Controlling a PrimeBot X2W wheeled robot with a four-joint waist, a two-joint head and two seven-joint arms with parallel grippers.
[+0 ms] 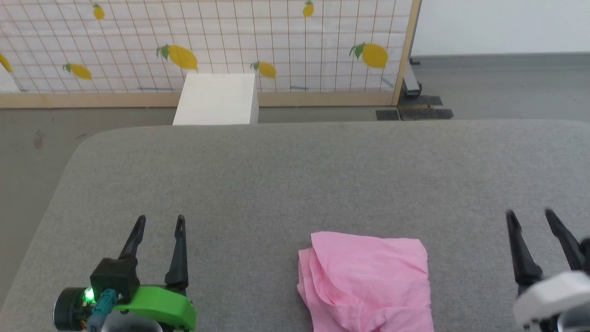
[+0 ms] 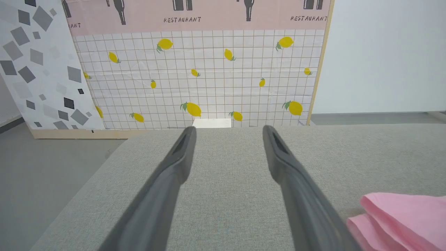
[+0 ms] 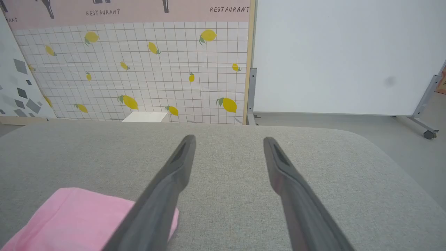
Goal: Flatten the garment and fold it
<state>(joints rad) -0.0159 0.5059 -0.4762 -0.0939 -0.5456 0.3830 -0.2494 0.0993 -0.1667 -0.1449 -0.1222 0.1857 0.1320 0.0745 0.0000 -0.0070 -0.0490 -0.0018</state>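
The garment (image 1: pixel 368 281) is a light-pink cloth lying folded into a rough rectangle on the grey padded table (image 1: pixel 295 175), near its front edge and a little right of centre. Layered edges show along its left side. My left gripper (image 1: pixel 159 222) stands open well to the garment's left, with nothing between its fingers. My right gripper (image 1: pixel 530 216) stands open to the garment's right, also holding nothing. The left wrist view has the garment (image 2: pixel 404 219) at its lower right beside the open left gripper (image 2: pixel 228 130). In the right wrist view the garment (image 3: pixel 80 219) lies lower left of the open right gripper (image 3: pixel 228 139).
A white box (image 1: pixel 216 99) stands on the floor beyond the table's far edge. Behind it rises a lemon-patterned screen (image 1: pixel 207 46) with a wooden frame. A white wheeled board (image 3: pixel 341 55) stands to the right. The table's left corner (image 1: pixel 92 143) is rounded.
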